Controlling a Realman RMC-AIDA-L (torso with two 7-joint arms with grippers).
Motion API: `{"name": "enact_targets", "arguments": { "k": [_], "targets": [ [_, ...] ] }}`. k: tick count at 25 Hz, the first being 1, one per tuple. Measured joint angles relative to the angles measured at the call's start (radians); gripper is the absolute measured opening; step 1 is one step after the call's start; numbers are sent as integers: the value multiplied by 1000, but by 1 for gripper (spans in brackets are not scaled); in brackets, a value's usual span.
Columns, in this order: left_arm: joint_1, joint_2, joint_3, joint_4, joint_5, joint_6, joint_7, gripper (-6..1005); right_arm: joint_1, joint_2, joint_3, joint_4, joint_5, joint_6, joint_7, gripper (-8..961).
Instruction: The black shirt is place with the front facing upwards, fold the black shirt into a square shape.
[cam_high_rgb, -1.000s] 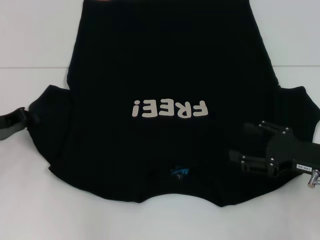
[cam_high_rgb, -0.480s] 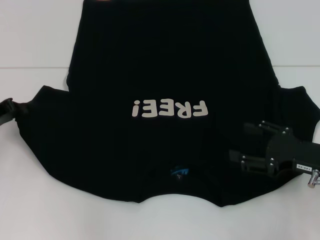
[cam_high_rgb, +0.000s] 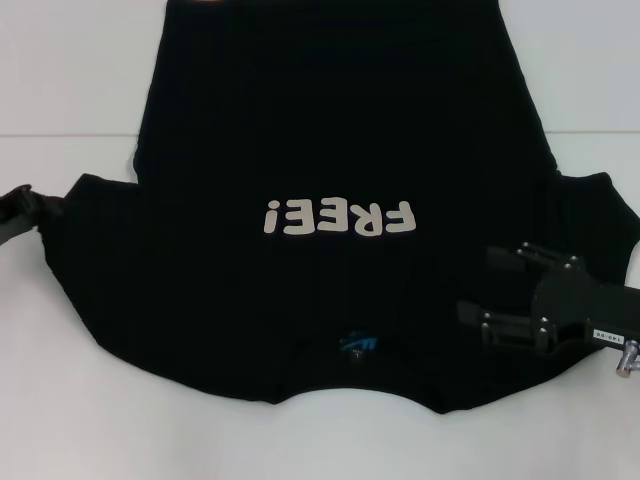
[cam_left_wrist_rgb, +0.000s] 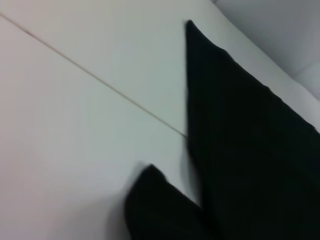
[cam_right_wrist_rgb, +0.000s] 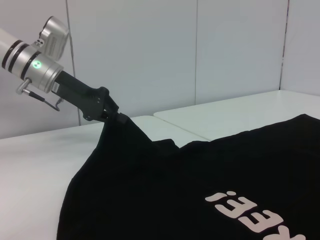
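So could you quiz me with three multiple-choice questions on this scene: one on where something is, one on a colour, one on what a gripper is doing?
1. Where is the right gripper?
A. over the large black cloth T-shirt's shoulder
B. off the cloth
C. at the hem

2. The cream block letters "FREE!" are what colour?
A. red
B. cream
C. green

3. The left gripper is
A. parked away
B. shut on a sleeve tip, lifting it
C. resting on the letters

A: head view shows it there.
B: pale against black.
B: right wrist view shows cloth tented up from it.
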Motion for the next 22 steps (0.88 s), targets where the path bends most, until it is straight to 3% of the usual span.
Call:
{"name": "enact_targets", "arguments": {
  "k": [9,14,18,22],
  "targets": [
    [-48,-17,0,-1,-27,130,-8,87,1,0,-5,11,0,2,0,885],
    [-89,-61,26,-2,-30,138,0,97,1,0,-8,12,0,1,0,885],
    [-107,-116,41,-9,-31,118,42,105,1,0,-8,12,0,0,0,885],
    [-104,-146,39,-14,-32,89,52,114,1,0,-8,12,0,-1,0,885]
  ]
}}
